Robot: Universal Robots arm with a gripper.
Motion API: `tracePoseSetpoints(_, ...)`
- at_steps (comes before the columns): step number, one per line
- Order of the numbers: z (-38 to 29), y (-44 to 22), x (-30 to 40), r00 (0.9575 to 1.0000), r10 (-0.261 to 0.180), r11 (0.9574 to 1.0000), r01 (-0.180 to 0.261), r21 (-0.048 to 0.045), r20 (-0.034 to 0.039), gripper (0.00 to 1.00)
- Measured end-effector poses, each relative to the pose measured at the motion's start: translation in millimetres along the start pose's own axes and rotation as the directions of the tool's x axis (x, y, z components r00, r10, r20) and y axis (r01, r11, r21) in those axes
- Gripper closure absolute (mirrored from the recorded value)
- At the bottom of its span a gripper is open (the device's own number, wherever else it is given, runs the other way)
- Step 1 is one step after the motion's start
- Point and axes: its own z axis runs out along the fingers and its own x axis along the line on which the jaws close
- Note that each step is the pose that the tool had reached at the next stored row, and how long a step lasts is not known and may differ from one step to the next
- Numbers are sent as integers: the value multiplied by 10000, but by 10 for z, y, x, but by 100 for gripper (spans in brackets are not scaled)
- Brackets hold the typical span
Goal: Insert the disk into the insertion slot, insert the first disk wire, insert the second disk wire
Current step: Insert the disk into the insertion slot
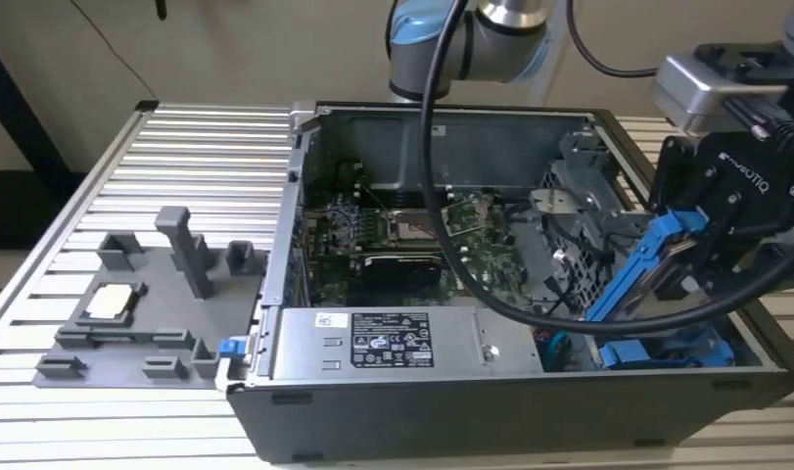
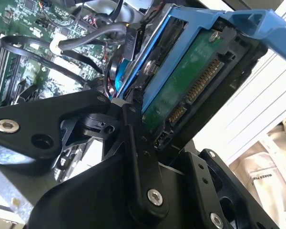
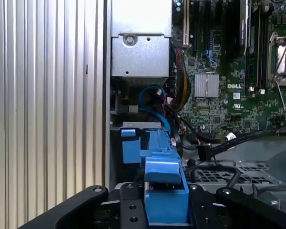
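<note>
My gripper (image 1: pixel 694 257) is shut on the disk (image 1: pixel 642 266), a drive in a bright blue carrier, held tilted on edge above the side of the open computer case at the exterior view's right. In the second wrist view the disk's (image 2: pixel 181 86) green board and connector pins face the camera between the black fingers (image 2: pixel 139 157). The blue carrier (image 3: pixel 164 171) shows between the fingers in the first wrist view. The insertion slot (image 1: pixel 583 230) is low in the case, beneath the disk. Loose black wires (image 3: pixel 238 138) lie close by.
A grey labelled power supply (image 1: pixel 384 343) fills the case's near side. Another blue carrier (image 1: pixel 671 352) sits low in the case under the disk. The motherboard (image 1: pixel 410 235) lies in the case's middle. A grey fixture tray (image 1: pixel 135 313) rests on the ribbed table at the exterior view's left.
</note>
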Motion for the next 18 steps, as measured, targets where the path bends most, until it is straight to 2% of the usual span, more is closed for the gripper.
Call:
tracePoseSetpoints(4,9,0,-10,10000,-1,10000,1,1,19,67)
tracePoseSetpoints(9,11,-1,-12,10000,-4,10000,4,1,81,67)
tracePoseSetpoints(11,9,-1,-11,10000,-4,10000,4,1,93,66)
tracePoseSetpoints(12,10,-1,-11,9999,-4,10000,4,1,103,59)
tracePoseSetpoints(16,9,-1,-11,9999,-5,10000,5,1,142,59)
tracePoseSetpoints(18,3,-1,-11,9999,-5,10000,5,1,138,59)
